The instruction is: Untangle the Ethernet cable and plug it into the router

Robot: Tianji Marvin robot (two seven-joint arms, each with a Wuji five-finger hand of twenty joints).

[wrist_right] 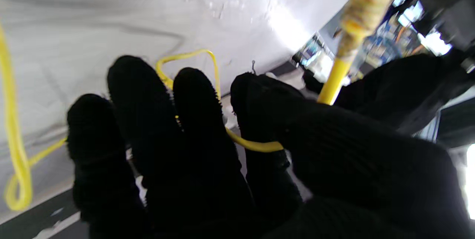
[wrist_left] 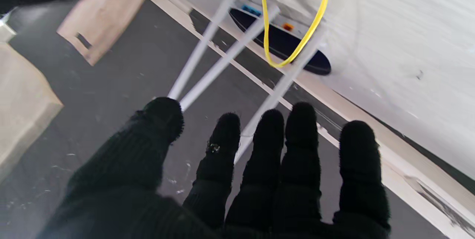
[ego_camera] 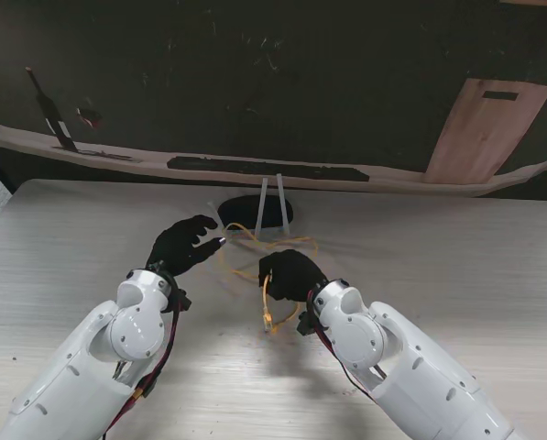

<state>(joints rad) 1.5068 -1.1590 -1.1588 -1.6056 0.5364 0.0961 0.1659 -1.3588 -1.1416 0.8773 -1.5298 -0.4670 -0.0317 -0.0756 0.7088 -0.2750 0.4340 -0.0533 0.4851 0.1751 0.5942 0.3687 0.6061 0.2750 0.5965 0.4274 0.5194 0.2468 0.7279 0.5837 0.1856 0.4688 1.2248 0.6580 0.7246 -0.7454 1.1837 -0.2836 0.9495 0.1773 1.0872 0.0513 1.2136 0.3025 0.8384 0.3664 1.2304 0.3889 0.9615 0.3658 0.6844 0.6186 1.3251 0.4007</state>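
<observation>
Black-gloved right hand point(wrist_right: 259, 164) pinching yellow Ethernet cable point(wrist_right: 256, 145), loops trailing over table point(wrist_right: 111, 16)

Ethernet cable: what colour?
Yellow. The Ethernet cable shows best in the right wrist view, held in the right hand.

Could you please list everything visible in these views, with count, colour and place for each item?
Ethernet cable: one, yellow, in loose loops on the table between the two hands, one end hanging from the right hand toward me.
Router: one, black, flat, at the table's far middle, with three white antennas standing up.
Table: one, pale wood grain, filling the near part of the stand's view.
Wooden board: one, light brown, beyond the table, far right.
Left hand: one, black glove, fingers spread, holding nothing, left of the cable.
Right hand: one, black glove, closed on the cable.
Arms: two, white, rising from the near corners.
</observation>
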